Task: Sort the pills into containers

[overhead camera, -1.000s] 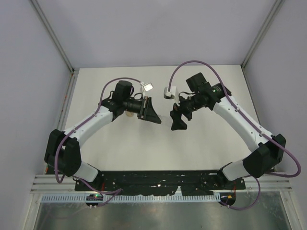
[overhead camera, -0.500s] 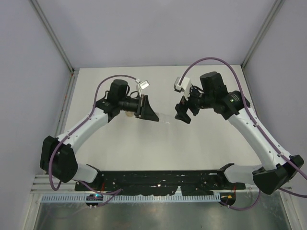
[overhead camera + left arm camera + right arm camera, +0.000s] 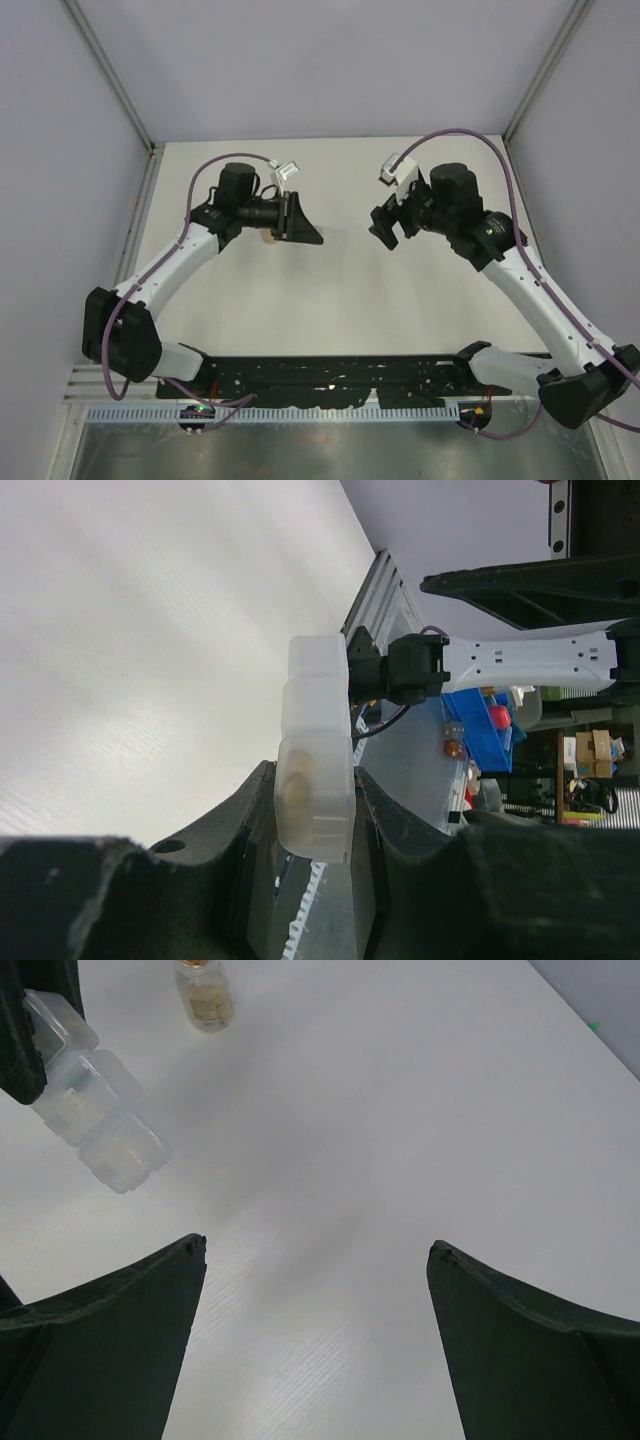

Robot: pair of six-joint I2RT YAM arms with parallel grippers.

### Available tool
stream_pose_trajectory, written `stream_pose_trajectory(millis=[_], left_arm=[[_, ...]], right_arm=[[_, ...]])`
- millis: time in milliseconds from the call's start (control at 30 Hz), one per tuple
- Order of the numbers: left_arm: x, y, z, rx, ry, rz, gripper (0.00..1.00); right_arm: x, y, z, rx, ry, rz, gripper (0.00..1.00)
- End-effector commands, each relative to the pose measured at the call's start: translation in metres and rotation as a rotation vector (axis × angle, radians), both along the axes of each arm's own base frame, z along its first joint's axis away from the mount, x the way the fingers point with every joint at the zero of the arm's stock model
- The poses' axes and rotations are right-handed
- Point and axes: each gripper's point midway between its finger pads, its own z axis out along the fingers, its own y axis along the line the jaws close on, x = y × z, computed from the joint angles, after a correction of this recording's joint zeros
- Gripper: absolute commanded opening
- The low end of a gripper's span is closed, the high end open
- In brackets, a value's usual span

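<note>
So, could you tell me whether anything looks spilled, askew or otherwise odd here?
Nothing looks spilled or damaged. Only oddity: the left gripper holds the clear segmented container off the table, jutting out ahead of it, while the small bottle stands on the table.

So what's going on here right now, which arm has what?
The left claw is shut on a clear segmented plastic box and holds it in the air above the table. The box's end compartment seems to hold something pale. The right claw is open and empty, hovering over the table with the box ahead of it and off to one side. A small vial with tan contents sits on the table beyond the box. No loose pills can be made out.
</note>
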Motion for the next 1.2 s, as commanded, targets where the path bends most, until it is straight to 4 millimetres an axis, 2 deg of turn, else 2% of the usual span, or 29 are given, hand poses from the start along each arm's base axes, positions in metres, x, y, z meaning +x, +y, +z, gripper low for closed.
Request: stream_pose_trajectory(millis=[0, 133, 267, 467, 600, 867, 1167], left_arm=[[0.010, 0.002, 0.019, -0.006, -0.063, 0.014, 0.00], [0.017, 0.000, 0.017, 0.009, -0.046, 0.013, 0.00], [0.030, -0.003, 0.016, 0.026, -0.061, 0.030, 0.00], [0.055, -0.010, 0.009, 0.040, -0.074, 0.062, 0.00], [0.076, -0.017, -0.004, 0.038, -0.055, 0.104, 0.00], [0.108, -0.037, -0.029, 0.003, 0.025, 0.126, 0.00], [0.120, -0.049, -0.059, 0.044, 0.058, 0.155, 0.00]], right_arm=[[0.015, -0.005, 0.030, 0.128, -0.126, -0.102, 0.95], [0.015, -0.008, 0.026, 0.151, -0.138, -0.117, 0.95], [0.019, -0.019, 0.026, 0.168, -0.199, -0.176, 0.95], [0.024, -0.023, -0.003, 0.157, -0.173, -0.205, 0.95], [0.030, -0.028, -0.019, 0.163, -0.155, -0.239, 0.95], [0.032, -0.035, -0.021, 0.164, -0.166, -0.250, 0.95], [0.032, -0.036, -0.022, 0.150, -0.182, -0.237, 0.95]])
